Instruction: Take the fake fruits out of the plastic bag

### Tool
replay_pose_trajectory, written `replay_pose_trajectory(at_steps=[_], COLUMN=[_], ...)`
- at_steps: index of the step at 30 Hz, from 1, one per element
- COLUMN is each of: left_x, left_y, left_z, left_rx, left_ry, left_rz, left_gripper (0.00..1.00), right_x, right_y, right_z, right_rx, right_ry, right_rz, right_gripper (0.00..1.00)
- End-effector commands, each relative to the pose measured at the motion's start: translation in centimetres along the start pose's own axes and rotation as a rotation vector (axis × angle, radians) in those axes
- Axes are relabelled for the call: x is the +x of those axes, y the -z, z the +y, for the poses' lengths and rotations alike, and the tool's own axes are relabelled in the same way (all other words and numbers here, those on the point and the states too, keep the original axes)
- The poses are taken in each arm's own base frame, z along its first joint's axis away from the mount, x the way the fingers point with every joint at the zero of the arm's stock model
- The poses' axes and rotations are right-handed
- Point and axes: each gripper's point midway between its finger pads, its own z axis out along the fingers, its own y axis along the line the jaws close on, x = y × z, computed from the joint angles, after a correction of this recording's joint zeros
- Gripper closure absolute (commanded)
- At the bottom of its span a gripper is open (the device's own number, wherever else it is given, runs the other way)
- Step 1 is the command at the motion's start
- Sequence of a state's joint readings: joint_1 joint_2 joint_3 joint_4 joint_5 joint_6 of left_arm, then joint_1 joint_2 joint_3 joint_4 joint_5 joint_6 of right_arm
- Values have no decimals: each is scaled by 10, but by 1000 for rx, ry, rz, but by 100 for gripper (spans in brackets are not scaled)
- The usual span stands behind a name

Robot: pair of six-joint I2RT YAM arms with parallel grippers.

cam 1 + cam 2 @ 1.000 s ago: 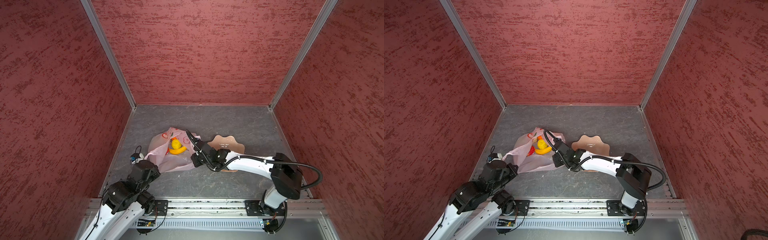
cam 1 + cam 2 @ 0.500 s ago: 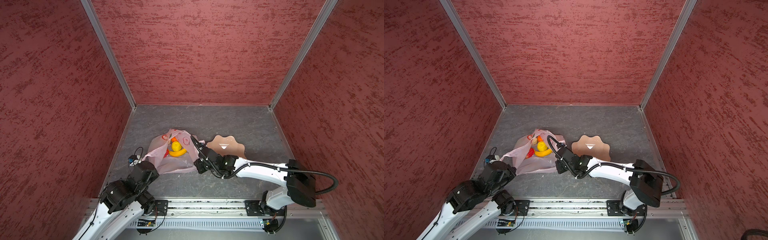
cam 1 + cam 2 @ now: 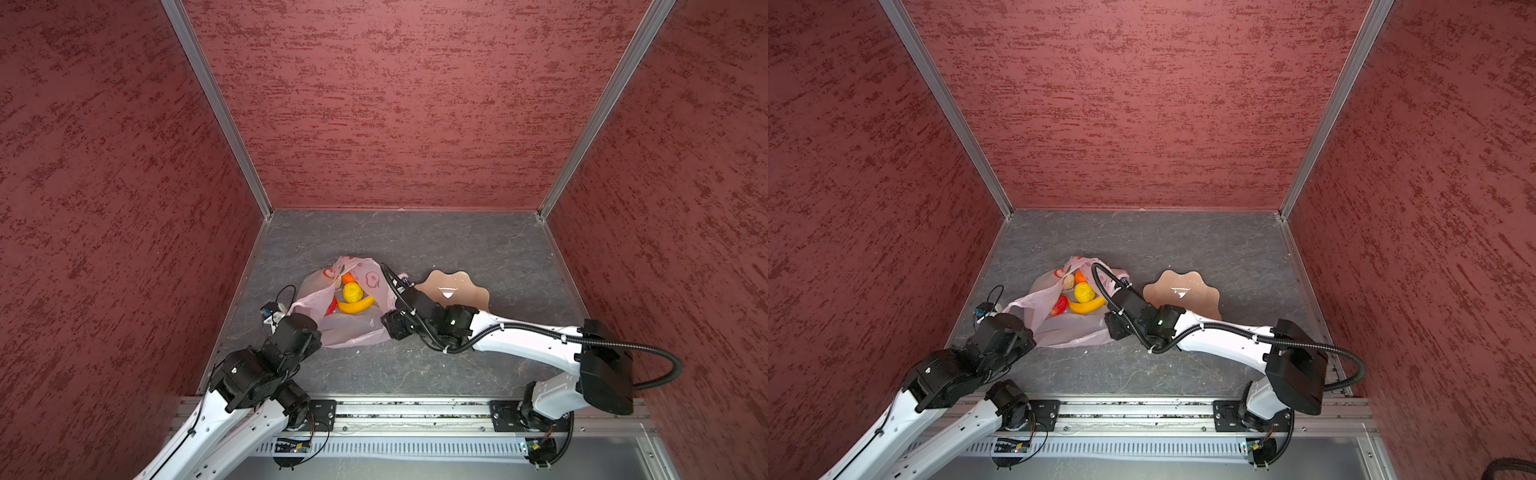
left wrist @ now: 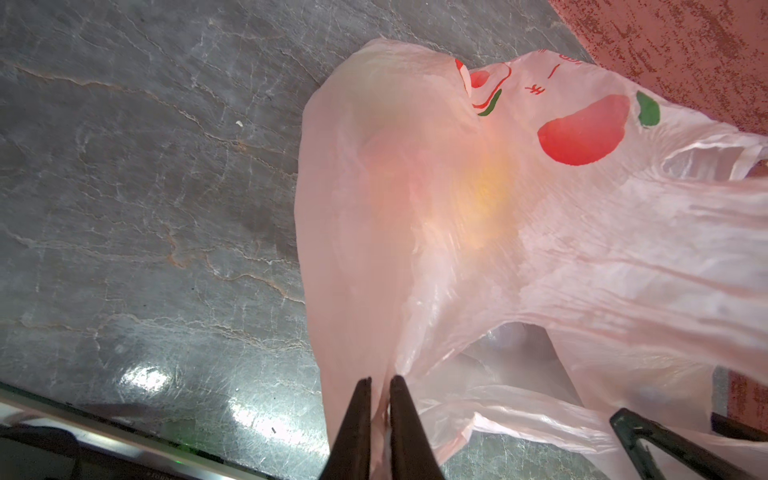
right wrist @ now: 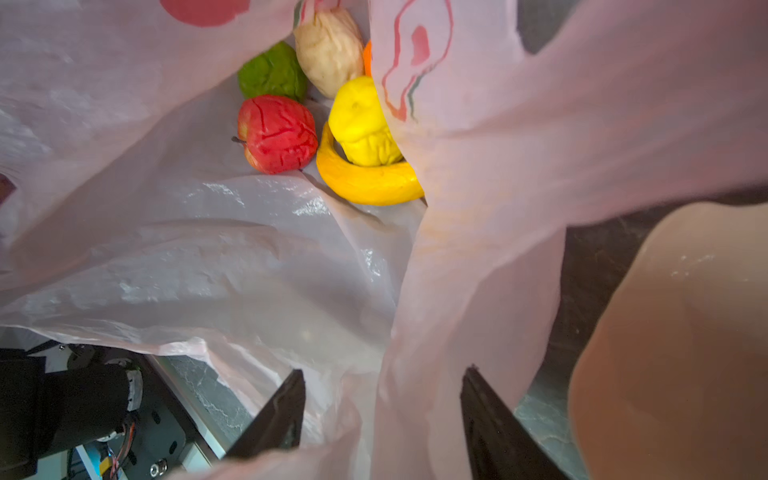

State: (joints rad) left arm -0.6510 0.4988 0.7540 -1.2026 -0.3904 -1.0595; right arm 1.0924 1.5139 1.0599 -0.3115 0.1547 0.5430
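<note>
Top views both show the plastic bag (image 3: 353,332) lying just left of the dish (image 3: 455,286), its mouth open on the fake fruits (image 3: 1084,293) inside. Left wrist view: the left gripper (image 4: 379,384) is pinched tight on a fold of bag film, on the bag's side away from the dish. Right wrist view: the right gripper (image 5: 384,370) stands with jaws apart, loose film hanging between them, the dish just beside, and red, green, beige and yellow fruits in the bag.
</note>
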Motion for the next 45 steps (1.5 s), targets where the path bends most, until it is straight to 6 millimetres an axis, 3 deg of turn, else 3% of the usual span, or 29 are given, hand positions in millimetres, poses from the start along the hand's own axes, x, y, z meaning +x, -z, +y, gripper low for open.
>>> replay_pose_trajectory(at_steps=[1,6,15,22,27,30,33,38,41,45], left_x=[-3,8,6,12,14,14,14,14,13,9], left_y=[-2,-18,-34,-41,-44,-43,-41,-39,-37,-34], left_z=[-7,-12,-17,-7,0,6,11,15,18,19], left_rx=[21,47,-4,-31,-38,-47,-47,-30,-30,-37], left_ry=[-26,-5,-60,-39,-4,20,51,95,117,136], left_rz=[-19,5,-13,-11,-24,-35,-49,-60,-70,-87], left_gripper=[87,88,89,89,89,89,89,89,89,89], right_x=[-22,-35,-36,-74,-115,-138,-155,-166,-159,-135], right_y=[20,50,112,156,161,153,131,62,23,-8], right_z=[1,-5,-26,7,48,76,105,142,145,132], right_rx=[25,49,117,-40,-162,-236,-302,-348,-337,-286], right_ry=[29,61,78,111,170,198,228,245,235,225], right_rz=[-65,-119,-100,-237,-354,-403,-415,-349,-301,-234], right_gripper=[34,30,27,32,35,35,35,39,43,45])
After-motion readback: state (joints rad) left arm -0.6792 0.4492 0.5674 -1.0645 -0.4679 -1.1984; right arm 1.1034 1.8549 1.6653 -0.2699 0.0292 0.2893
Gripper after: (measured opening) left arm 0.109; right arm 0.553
